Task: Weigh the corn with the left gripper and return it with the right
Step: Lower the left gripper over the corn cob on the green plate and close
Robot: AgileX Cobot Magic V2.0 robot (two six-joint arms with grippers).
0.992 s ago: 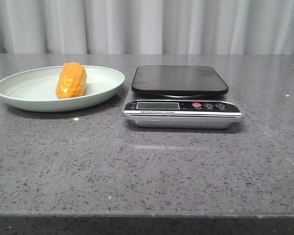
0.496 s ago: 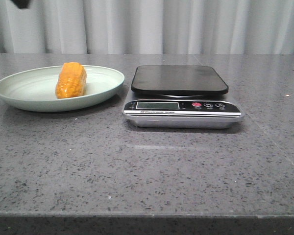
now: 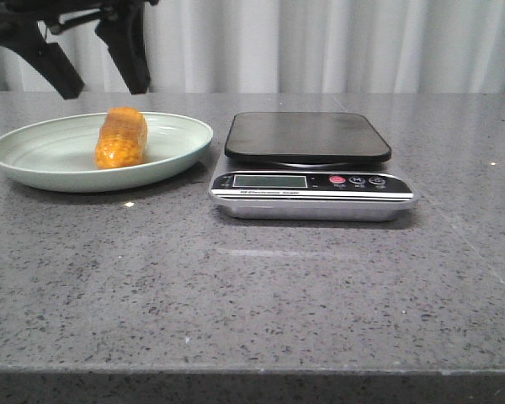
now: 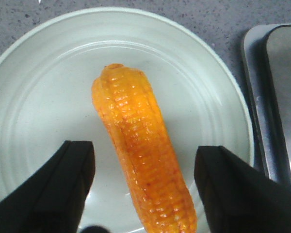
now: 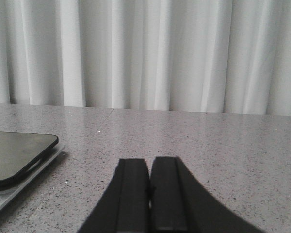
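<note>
overhead, left claw point(image 3: 98, 71) hangs above the pale green plate point(image 3: 34, 172), spread wide, fingers point(image 4: 63, 189) either side of the corn point(image 3: 122, 138), holding nothing. corn lies on its side in the plate, long axis running away from the camera, slightly off the plate's middle toward the scale point(image 3: 311, 168). wrist view shows the cob angled between the fingers, not square to them.

risks, as i judge them:
- glossy rounded cob; a pinch across a skewed body could squirt it sideways or roll it out of the plate.
- descending too far: fingertips hit the plate floor, tip or shove the plate toward the scale just beside it.
- shallow plate rim won't stop a rolling cob.

right claw point(image 5: 149, 194) pressed together, empty, low over the counter point(image 3: 261, 295), clear of the scale.
</note>
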